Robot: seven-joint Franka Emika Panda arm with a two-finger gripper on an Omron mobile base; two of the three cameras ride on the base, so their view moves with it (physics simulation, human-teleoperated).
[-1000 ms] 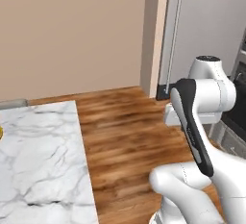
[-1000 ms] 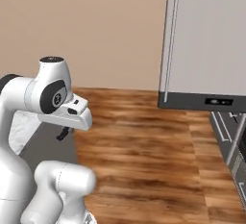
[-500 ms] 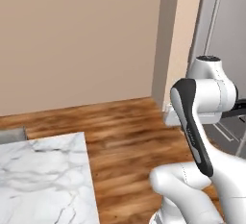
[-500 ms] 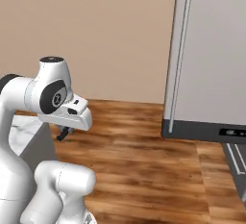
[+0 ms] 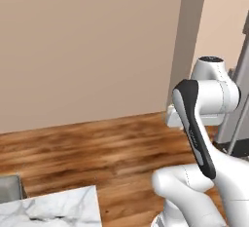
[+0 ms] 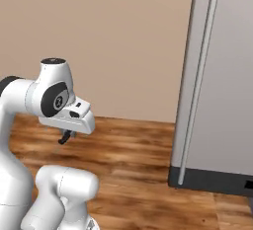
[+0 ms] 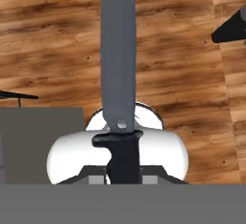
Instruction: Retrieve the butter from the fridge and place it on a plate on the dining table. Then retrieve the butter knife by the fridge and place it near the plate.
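My gripper (image 7: 124,170) is shut on the butter knife's black handle (image 7: 124,153). Its long grey blade (image 7: 117,50) points away from the hand over the wooden floor. In the right base view the gripper (image 6: 65,136) hangs below the white hand, left of the fridge (image 6: 227,86), a tall grey steel door with a long vertical bar handle (image 6: 197,95). The fridge's edge (image 5: 241,94) also shows behind the arm in the left base view. A corner of the white marble dining table (image 5: 53,211) sits at the lower left there. The butter and the plate are out of view.
Wooden floor (image 6: 133,145) runs between me and the beige wall (image 5: 87,46). A grey block (image 5: 9,189) stands at the table's corner. A beige wall pillar (image 5: 192,41) stands left of the fridge.
Both base views have shifted, so the base has moved: the table has slid toward the lower left edge and the fridge looms larger. The arm keeps its pose and the knife stays gripped.
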